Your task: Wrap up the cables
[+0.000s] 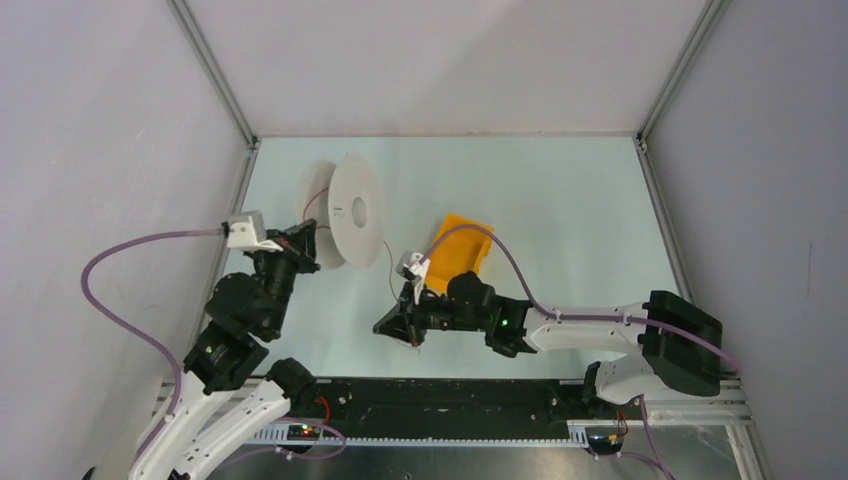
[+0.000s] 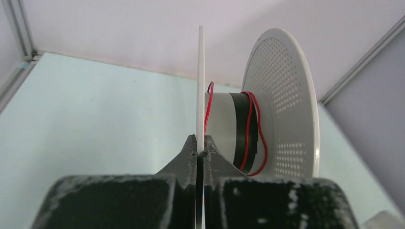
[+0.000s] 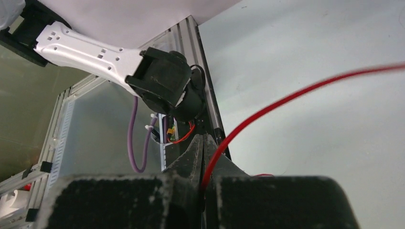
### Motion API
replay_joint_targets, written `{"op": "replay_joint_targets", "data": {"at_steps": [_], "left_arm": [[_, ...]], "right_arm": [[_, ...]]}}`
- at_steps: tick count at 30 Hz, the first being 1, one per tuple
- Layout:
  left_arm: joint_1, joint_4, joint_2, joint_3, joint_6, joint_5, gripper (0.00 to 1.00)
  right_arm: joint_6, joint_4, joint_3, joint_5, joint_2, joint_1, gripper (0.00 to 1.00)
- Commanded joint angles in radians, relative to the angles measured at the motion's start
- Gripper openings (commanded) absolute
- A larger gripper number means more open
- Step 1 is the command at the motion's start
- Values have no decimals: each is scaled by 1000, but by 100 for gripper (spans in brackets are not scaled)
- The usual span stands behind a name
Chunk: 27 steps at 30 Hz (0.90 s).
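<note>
A white spool point(image 1: 345, 212) is held up in the air over the back left of the pale table. Its hub carries black tape and a few turns of the thin red cable point(image 2: 247, 143), beside the perforated flange point(image 2: 286, 95). My left gripper point(image 2: 200, 139) is shut on the rim of the other, thin flange point(image 2: 200, 71); the top view shows it point(image 1: 305, 240) at the spool's near left. Nearer mid-table, my right gripper point(image 1: 412, 338) is shut on the cable point(image 3: 235, 133), which curves away up and right from the jaws point(image 3: 203, 139).
An orange-yellow open bin lies just behind the right wrist. Lilac arm cables point(image 1: 120, 310) loop at the left and over the right arm. White enclosure walls close three sides, and a metal rail point(image 1: 450, 400) runs along the near edge.
</note>
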Motion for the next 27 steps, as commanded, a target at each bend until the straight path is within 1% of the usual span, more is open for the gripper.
{"op": "replay_joint_targets", "data": {"at_steps": [1, 3, 7, 11, 15, 22, 27], "left_arm": [[-44, -26, 38, 55, 160, -76, 0], [-66, -58, 49, 61, 192, -109, 0], [-109, -113, 76, 73, 219, -156, 0], [-153, -198, 132, 102, 249, -169, 0], [-163, -268, 170, 126, 253, -120, 0], [-171, -331, 157, 122, 284, -30, 0], [-173, -386, 149, 131, 317, 94, 0]], "right_arm": [[-117, -303, 182, -30, 5, 30, 0], [-142, -371, 248, -59, 11, 37, 0], [-181, -451, 352, -112, 29, 41, 0], [-197, -453, 404, -153, 26, 39, 0], [-192, -452, 444, -190, 17, 22, 0], [-168, -480, 465, -180, -4, -61, 0], [-162, -486, 468, -199, -17, -123, 1]]}}
